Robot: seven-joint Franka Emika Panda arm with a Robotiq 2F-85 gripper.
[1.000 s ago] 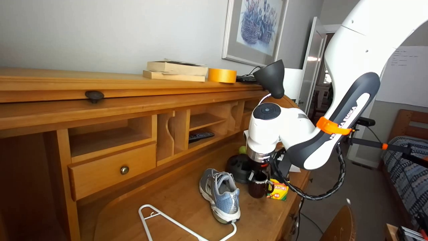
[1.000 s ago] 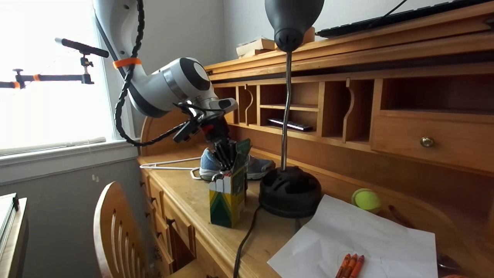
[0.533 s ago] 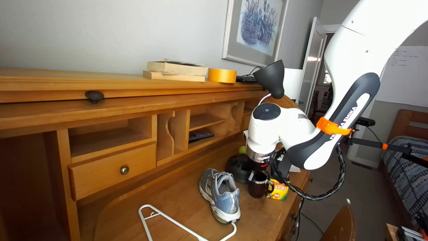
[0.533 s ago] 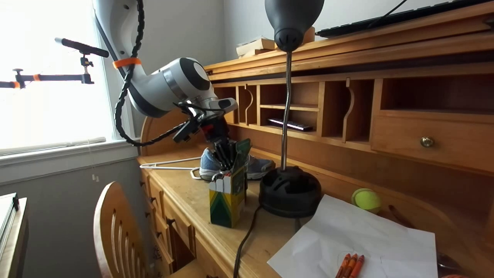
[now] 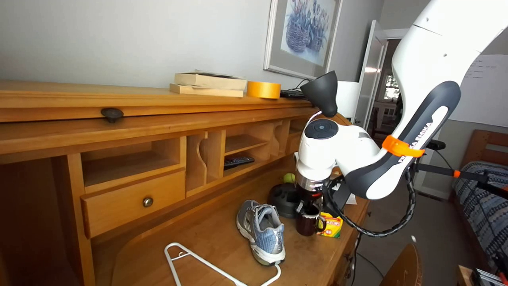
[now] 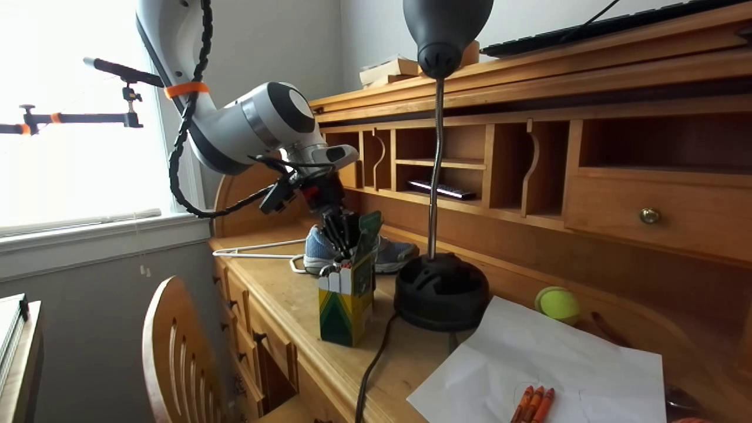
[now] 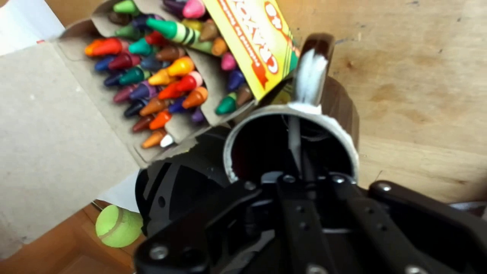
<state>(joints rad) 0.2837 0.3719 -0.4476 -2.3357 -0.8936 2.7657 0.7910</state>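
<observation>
A dark mug (image 5: 307,225) stands upright on the wooden counter (image 5: 198,230), the pincer (image 7: 304,171) pointing down at its mouth; whether the tips are apart or together I cannot tell. An open crayon box (image 6: 346,317) stands just beside; a lamp base (image 6: 442,302) and a shoe (image 5: 265,234) are near.

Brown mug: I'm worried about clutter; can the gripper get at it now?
Probably yes: the gripper is at the open top of the mug; the crayon box stands beside, not over it.
</observation>
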